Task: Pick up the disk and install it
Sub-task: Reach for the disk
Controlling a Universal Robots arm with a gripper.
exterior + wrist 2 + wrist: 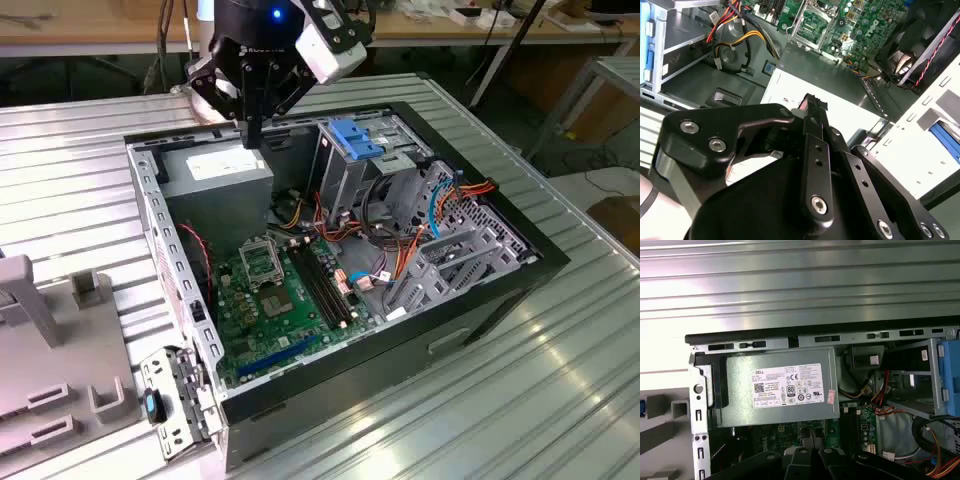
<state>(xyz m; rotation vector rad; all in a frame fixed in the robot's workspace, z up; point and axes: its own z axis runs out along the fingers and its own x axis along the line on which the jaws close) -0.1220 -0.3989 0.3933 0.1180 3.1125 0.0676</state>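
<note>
The disk is out of view. My gripper (252, 140) hangs at the back corner of the open computer case (500, 290), on the exterior view's left. Its black fingers are shut together with nothing between them, pointing down just above the grey power-supply box (215, 172). In the second wrist view the shut gripper (812, 104) stands over that box's white label (850, 112). The first wrist view shows the power-supply box (780, 390) from above, with the gripper's black body along the picture's edge.
A metal drive cage (345, 180) with a blue plastic latch (355, 138) stands beside the power supply. The green motherboard (280, 300) and loose cables (400, 240) fill the case floor. A grey fixture (50, 370) sits on the ribbed metal table (520, 400).
</note>
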